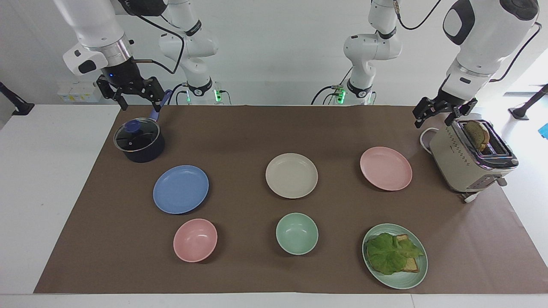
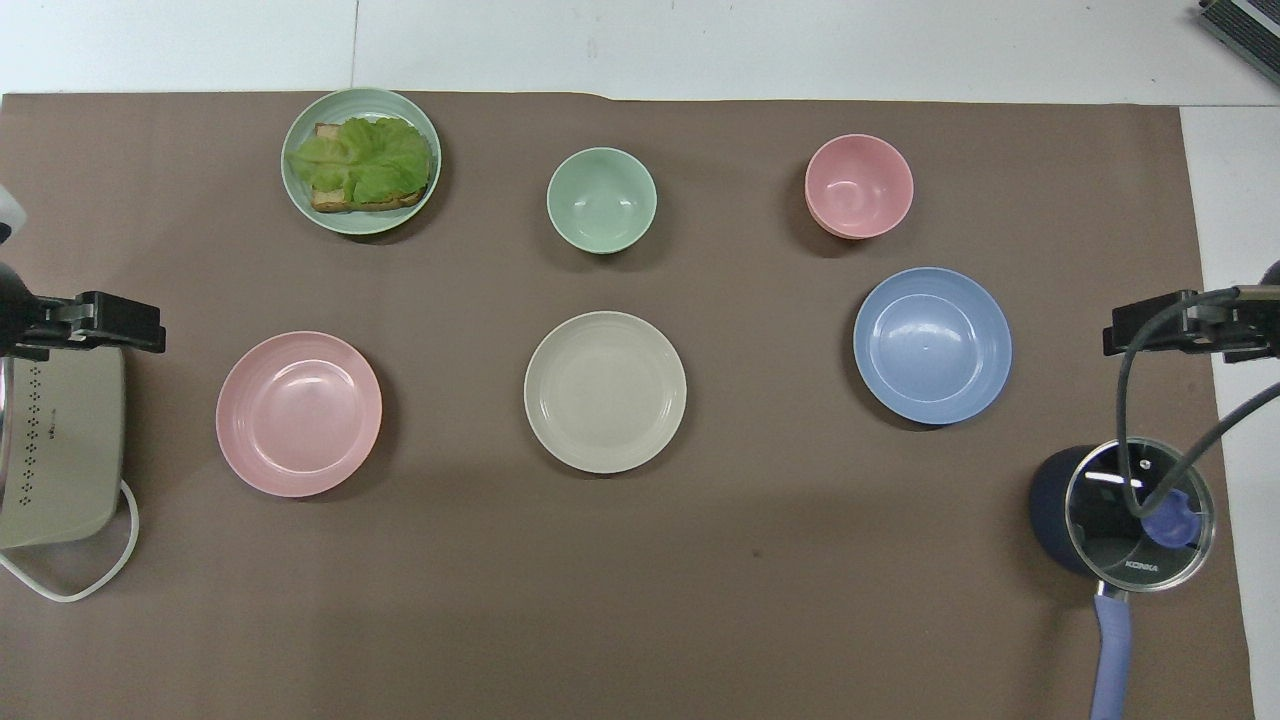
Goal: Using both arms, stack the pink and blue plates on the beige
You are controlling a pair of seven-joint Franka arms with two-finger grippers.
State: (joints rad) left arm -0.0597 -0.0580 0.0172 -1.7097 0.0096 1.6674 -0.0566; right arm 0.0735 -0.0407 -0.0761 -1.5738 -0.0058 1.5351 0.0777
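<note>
The beige plate [image 1: 291, 175] [image 2: 605, 391] lies at the middle of the brown mat. Beside it, toward the left arm's end, is the pink plate [image 1: 385, 168] [image 2: 298, 413]. The blue plate [image 1: 180, 189] [image 2: 932, 345] lies toward the right arm's end. All three are apart and bare. My left gripper [image 1: 436, 117] [image 2: 140, 325] hangs open over the toaster's end of the table. Above the pot, my right gripper [image 1: 139, 102] [image 2: 1125, 335] is also open. Neither touches a plate.
A lidded dark pot [image 1: 139, 140] [image 2: 1125, 510] stands under the right gripper, a toaster [image 1: 471, 160] [image 2: 60, 450] with bread under the left one. Farther from the robots sit a pink bowl [image 1: 195, 240] [image 2: 858, 186], a mint bowl [image 1: 296, 233] [image 2: 601, 199] and a mint plate [image 1: 402, 280] [image 2: 362, 222] carrying a lettuce sandwich.
</note>
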